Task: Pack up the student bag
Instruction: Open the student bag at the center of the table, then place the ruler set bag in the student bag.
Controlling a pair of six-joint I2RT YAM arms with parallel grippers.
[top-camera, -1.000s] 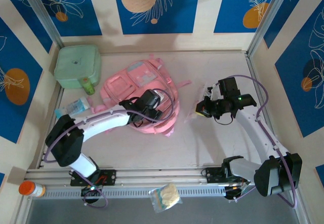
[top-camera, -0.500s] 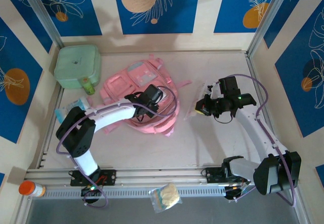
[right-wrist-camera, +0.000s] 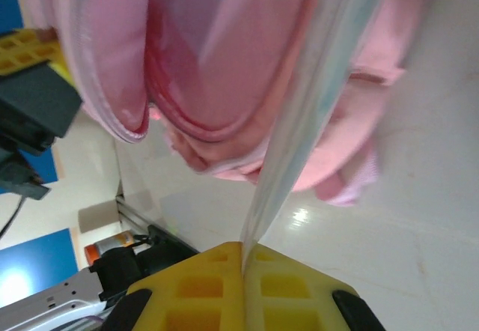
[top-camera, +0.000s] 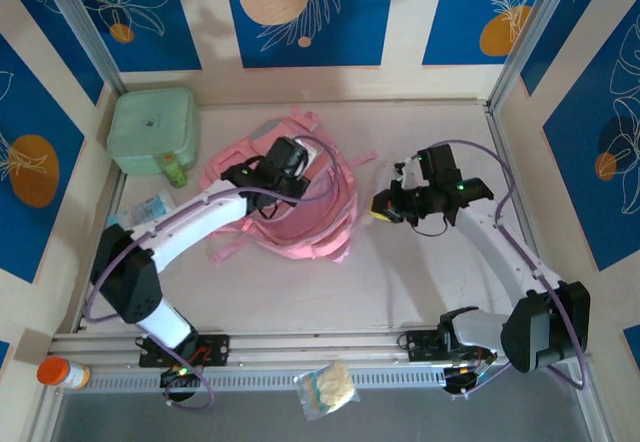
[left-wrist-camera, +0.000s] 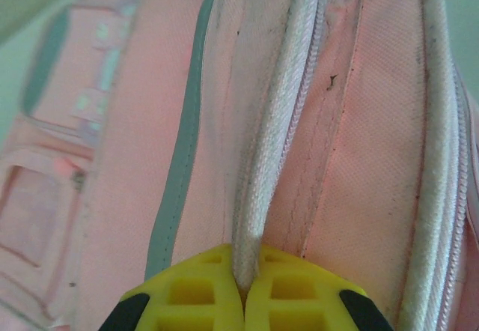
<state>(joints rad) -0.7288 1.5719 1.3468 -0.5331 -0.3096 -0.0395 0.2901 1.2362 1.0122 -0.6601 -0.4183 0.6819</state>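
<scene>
opening step: your left claw (left-wrist-camera: 243, 290) grips the student bag (left-wrist-camera: 374, 159) by its piped rim, right claw (right-wrist-camera: 241, 252) pinches a clear packet (right-wrist-camera: 299, 136); next, lift the rim open.

The bag (top-camera: 310, 232) is seen laid on the table (top-camera: 420, 292) left of centre, with the case (top-camera: 152, 130) tucked into the far left corner behind it, a bottle (top-camera: 176, 171) set just before the case, and a tube (top-camera: 150, 208) lying nearer, just left of the bag. The left gripper (left-wrist-camera: 243, 290) is clamped on the bag's far part, while to the bag's right the right gripper (top-camera: 383, 212) is pinched on a sleeve (right-wrist-camera: 299, 121) that runs toward the bag. Down at the near edge, a jar (top-camera: 58, 372) is found at the left corner and a packet (top-camera: 327, 389) between the two arm bases.
</scene>
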